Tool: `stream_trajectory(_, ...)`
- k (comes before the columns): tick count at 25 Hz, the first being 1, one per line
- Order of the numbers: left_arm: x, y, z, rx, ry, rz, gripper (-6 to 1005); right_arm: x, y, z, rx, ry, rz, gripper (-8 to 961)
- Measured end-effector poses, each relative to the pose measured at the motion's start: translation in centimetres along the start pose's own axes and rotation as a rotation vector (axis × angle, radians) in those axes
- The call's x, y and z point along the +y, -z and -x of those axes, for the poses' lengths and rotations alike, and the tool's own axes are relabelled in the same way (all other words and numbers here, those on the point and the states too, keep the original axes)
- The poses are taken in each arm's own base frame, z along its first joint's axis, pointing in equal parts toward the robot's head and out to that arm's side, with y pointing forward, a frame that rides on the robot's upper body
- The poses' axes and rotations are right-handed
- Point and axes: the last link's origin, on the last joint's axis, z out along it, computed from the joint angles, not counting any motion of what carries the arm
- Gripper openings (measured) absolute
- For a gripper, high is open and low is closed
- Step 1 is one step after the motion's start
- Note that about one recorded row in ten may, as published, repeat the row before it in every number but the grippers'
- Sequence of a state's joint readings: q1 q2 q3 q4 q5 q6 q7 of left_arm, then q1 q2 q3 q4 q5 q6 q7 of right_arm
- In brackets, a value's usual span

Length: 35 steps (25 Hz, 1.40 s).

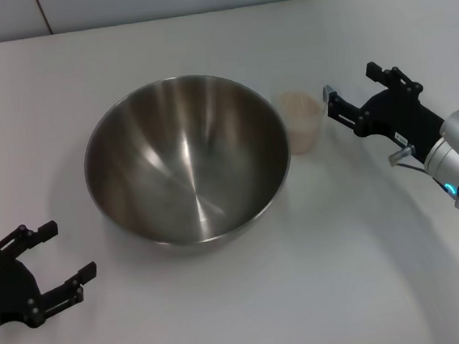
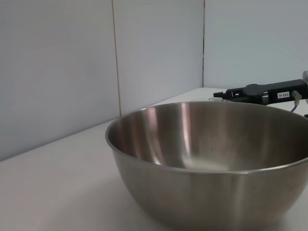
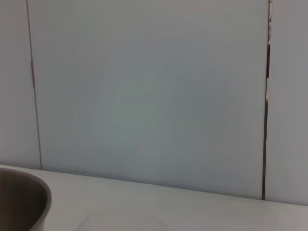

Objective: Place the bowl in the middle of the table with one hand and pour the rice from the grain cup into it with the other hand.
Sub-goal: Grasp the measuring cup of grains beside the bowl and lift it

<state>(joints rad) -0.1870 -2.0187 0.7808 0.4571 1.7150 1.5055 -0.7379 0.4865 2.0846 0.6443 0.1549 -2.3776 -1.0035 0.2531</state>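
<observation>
Head view: open right hand (image 1: 350, 90) beside grain cup (image 1: 302, 119)

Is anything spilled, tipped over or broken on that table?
Nothing stands out. The bowl sits upright and empty, the grain cup stands upright beside it with its rice inside, and no grains lie on the table.

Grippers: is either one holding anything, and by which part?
Nothing held. Left gripper open, clear of the bowl; right gripper open beside the grain cup.
</observation>
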Motion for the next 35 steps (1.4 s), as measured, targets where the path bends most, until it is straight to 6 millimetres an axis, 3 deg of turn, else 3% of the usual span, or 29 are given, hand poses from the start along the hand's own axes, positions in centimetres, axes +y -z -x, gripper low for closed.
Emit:
stream_trajectory(5, -0.01, 0.0, 0.01, -0.001, 0.0, 0.0, 831, 0.0, -0.01, -0.01, 0.001, 0.0, 0.0, 826)
stream_trajectory(22, 0.13, 0.02, 0.19, -0.013, 0.0, 0.01, 831, 0.15, -0.1, 0.02, 0.0, 0.033, 0.003, 472)
stream_trajectory(24, 0.13, 0.02, 0.19, -0.013, 0.0, 0.01, 831, 0.21, -0.13, 0.05, -0.001, 0.043, 0.004, 218)
stream_trajectory(30, 0.13, 0.02, 0.19, -0.013, 0.0, 0.01, 831, 0.2, -0.21, 0.24, -0.012, 0.037, -0.003, 27)
stream_trajectory(35, 0.13, 0.02, 0.19, -0.013, 0.0, 0.01, 831, 0.2, -0.16, 0.31, -0.019, 0.034, -0.004, 13)
